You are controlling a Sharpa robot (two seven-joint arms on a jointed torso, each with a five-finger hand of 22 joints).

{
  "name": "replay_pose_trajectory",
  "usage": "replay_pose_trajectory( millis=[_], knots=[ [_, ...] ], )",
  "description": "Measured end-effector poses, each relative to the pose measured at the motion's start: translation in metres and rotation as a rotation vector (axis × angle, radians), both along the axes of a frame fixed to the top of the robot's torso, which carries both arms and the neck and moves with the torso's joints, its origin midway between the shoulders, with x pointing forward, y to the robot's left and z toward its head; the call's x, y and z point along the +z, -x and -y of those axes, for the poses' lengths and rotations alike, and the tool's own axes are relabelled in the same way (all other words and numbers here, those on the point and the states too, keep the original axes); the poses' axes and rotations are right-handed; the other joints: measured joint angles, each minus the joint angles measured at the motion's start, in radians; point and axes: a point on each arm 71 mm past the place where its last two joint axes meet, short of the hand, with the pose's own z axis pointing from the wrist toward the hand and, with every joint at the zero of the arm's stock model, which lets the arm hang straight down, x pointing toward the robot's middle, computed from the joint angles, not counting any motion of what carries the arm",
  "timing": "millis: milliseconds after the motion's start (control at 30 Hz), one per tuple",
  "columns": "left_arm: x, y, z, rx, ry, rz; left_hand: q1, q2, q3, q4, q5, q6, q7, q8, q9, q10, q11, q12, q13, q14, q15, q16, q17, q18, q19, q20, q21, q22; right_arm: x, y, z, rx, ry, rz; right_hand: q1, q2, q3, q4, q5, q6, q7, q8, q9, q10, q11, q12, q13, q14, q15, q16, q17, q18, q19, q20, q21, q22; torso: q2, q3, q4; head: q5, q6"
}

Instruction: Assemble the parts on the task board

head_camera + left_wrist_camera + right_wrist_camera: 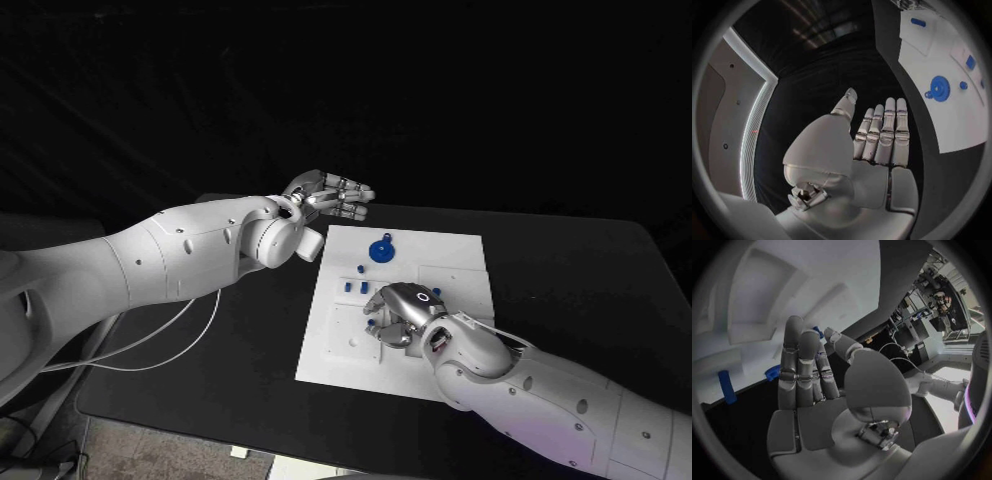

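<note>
right hand (400,312): fingers (797,360) bent toward the thumb, grasping nothing, palm low over the near part of the task board (447,250) and hiding the parts beneath; one blue piece (773,372) peeks out behind them. left hand (326,196): fingers (891,127) extended, released, above the tabletop (577,270) by the board's far corner. blue gear (381,250) lies on the board's far half. no legible writing.

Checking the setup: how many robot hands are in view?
2. The left hand hovers off the task board's far left corner; the right hand is over the board's near half.
</note>
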Motion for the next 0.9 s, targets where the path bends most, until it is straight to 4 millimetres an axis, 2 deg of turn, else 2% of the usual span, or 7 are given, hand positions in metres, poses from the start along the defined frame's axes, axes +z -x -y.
replay_pose_trajectory(
  millis=[100, 233, 333, 467, 633, 767, 900],
  knots=[
    [0.000, 0.000, 0.000, -0.001, -0.001, -0.002, 0.000, 0.000, 0.000, 0.000, 0.000, 0.000, 0.000, 0.000, 0.000, 0.000, 0.000, 0.000, 0.000, 0.000, 0.000, 0.000, 0.000, 0.000, 0.000, 0.000, 0.000, 0.000, 0.001, 0.001, 0.001, -0.007, -0.024, -0.005, 0.035, 0.002, -0.120, 0.040, -0.020, -0.032, -0.014, 0.000, 0.000, -0.017, 0.005, 0.001, 0.000, -0.001, 0.001, 0.000, -0.001, 0.007, -0.002, 0.002, -0.024, -0.023, 0.000, 0.0006, -0.0001, -0.001, 0.000],
    [0.000, 0.000, -0.001, -0.001, -0.001, -0.005, 0.000, 0.000, 0.000, 0.000, 0.000, 0.000, 0.000, 0.000, 0.000, 0.000, 0.000, 0.000, 0.000, 0.000, 0.000, 0.000, 0.000, 0.000, 0.000, 0.000, 0.000, 0.000, 0.005, 0.003, 0.003, -0.009, -0.058, -0.012, 0.056, 0.003, -0.174, 0.074, -0.020, -0.044, -0.016, 0.000, 0.000, -0.017, 0.005, 0.001, 0.000, -0.001, 0.001, 0.000, -0.002, 0.008, -0.002, 0.002, -0.036, -0.043, 0.000, 0.0006, -0.0006, -0.003, 0.001],
    [0.000, 0.000, -0.002, -0.001, -0.002, -0.005, 0.000, 0.000, 0.003, 0.003, 0.000, 0.000, 0.000, 0.000, 0.000, 0.000, 0.000, 0.000, 0.000, 0.000, 0.000, 0.000, 0.000, 0.000, 0.000, 0.000, 0.000, 0.000, 0.009, 0.006, 0.007, -0.010, -0.084, -0.018, 0.068, 0.015, -0.176, 0.076, -0.020, -0.042, -0.010, 0.000, 0.000, 0.003, -0.002, 0.007, 0.000, -0.002, 0.001, 0.000, -0.002, 0.008, -0.002, 0.002, -0.036, -0.048, 0.000, 0.0006, -0.0012, -0.007, 0.003],
    [0.000, 0.000, -0.005, 0.004, -0.003, -0.005, 0.000, 0.000, 0.003, 0.003, 0.000, 0.002, -0.002, 0.000, 0.000, 0.000, 0.000, 0.000, 0.000, 0.000, 0.000, 0.000, 0.000, 0.000, 0.000, 0.000, 0.000, 0.000, 0.022, 0.004, 0.017, -0.015, -0.114, -0.018, 0.061, 0.027, -0.108, 0.042, -0.020, -0.025, 0.010, 0.000, 0.000, 0.067, -0.016, 0.011, 0.000, 0.007, -0.007, 0.014, 0.010, 0.008, 0.001, -0.001, 0.013, -0.025, -0.001, 0.0006, -0.0033, -0.014, 0.010],
    [0.000, 0.000, -0.011, 0.008, -0.002, -0.002, 0.000, 0.000, 0.003, 0.003, 0.000, 0.031, -0.005, 0.005, 0.000, 0.004, -0.004, 0.000, 0.000, 0.000, 0.000, 0.000, 0.000, 0.000, 0.000, 0.000, 0.000, 0.000, 0.046, -0.006, 0.037, -0.035, -0.125, -0.015, 0.032, 0.029, -0.049, 0.007, -0.020, -0.025, 0.013, 0.000, 0.000, 0.071, -0.018, 0.008, 0.000, 0.007, -0.007, 0.019, 0.019, 0.008, 0.000, -0.005, 0.032, -0.004, -0.001, 0.0023, -0.0068, -0.026, 0.019],
    [0.000, 0.002, -0.013, 0.007, 0.000, 0.001, 0.000, 0.000, 0.004, 0.004, 0.000, 0.031, -0.005, 0.005, 0.000, 0.009, -0.002, 0.000, 0.000, 0.000, 0.000, 0.000, 0.000, 0.000, 0.000, 0.000, 0.000, 0.000, 0.064, -0.016, 0.054, -0.052, -0.112, -0.020, 0.032, 0.029, -0.067, -0.001, -0.020, -0.055, 0.020, 0.000, 0.000, 0.030, -0.005, 0.008, 0.000, 0.006, -0.006, 0.019, 0.019, 0.008, 0.000, -0.005, 0.032, -0.002, -0.002, 0.0024, -0.0109, -0.030, 0.024],
    [0.001, 0.004, -0.016, 0.007, 0.004, 0.004, 0.000, 0.000, 0.005, 0.005, 0.000, 0.040, -0.007, 0.005, 0.000, 0.013, -0.005, 0.000, 0.000, 0.000, 0.000, 0.000, 0.000, 0.000, 0.000, 0.000, 0.000, 0.000, 0.077, -0.026, 0.066, -0.071, -0.080, -0.028, 0.047, 0.020, -0.120, 0.021, -0.020, -0.087, 0.019, 0.000, -0.001, -0.017, 0.005, 0.008, 0.000, 0.001, -0.001, 0.019, 0.018, 0.007, -0.001, -0.002, 0.029, -0.009, -0.004, 0.0031, -0.0168, -0.033, 0.030]
  ],
)
